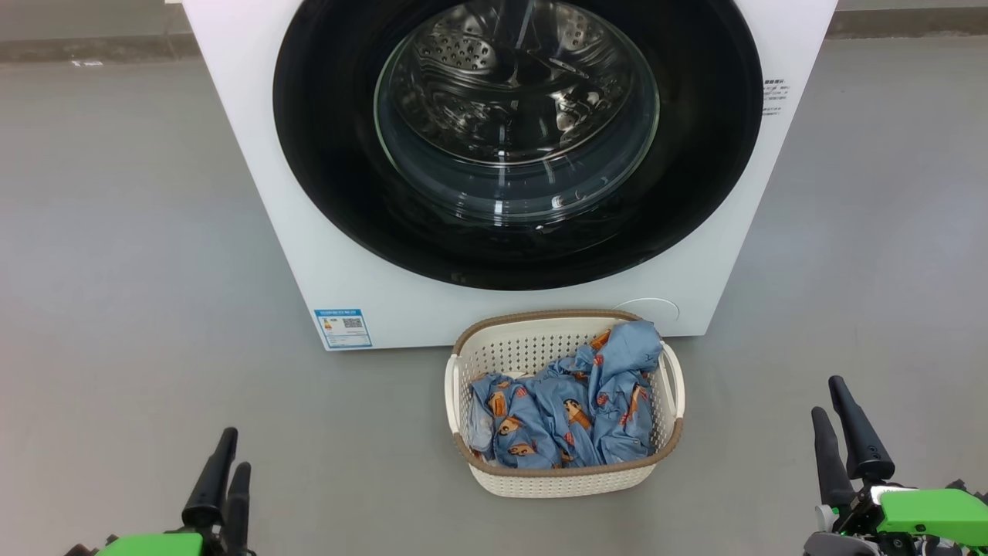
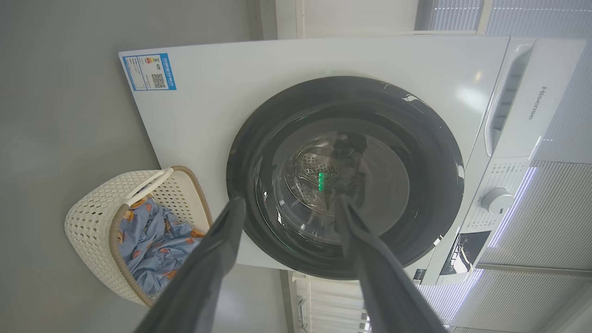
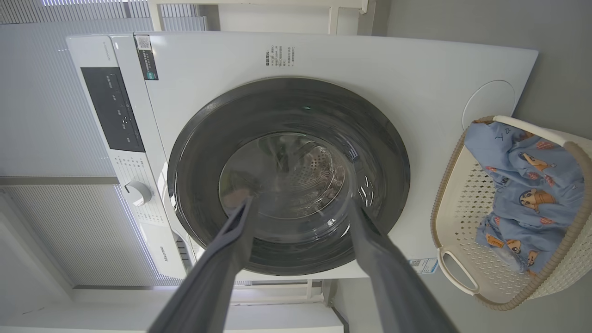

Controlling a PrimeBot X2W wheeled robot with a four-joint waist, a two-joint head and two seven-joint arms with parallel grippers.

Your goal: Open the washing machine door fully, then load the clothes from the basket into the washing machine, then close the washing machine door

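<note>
Head view: looking down at the white washing machine [image 1: 309, 270] and finding the washing machine door [image 1: 324, 154] sitting shut. It is glossy black and nearly spans the front, with drum perforations showing through its domed glass. Noting the basket [image 1: 556, 479] standing on the grey floor [image 1: 116, 270] just in front of the washing machine, below the right half of the door. It is cream and perforated with a brown rim. Seeing the clothes [image 1: 571, 409] lying crumpled inside it: light-blue fabric with orange cartoon figures, heaped highest toward the washing machine. Finding bare floor stretching away on both sides of the washing machine. Spotting the left gripper [image 1: 236, 449] and right gripper [image 1: 827, 398] hovering well short of the washing machine, 1 on each side of the basket, touching nothing.

Left wrist view: looking along 2 dark fingers [image 2: 222, 240] standing wide apart, gripping nothing and framing the door glass. Seeing the door rim lying flush against the washing machine front.

Right wrist view: again looking along 2 fingers [image 3: 370, 240] spread wide and gripping nothing, aiming at the shut door well short of it.
</note>
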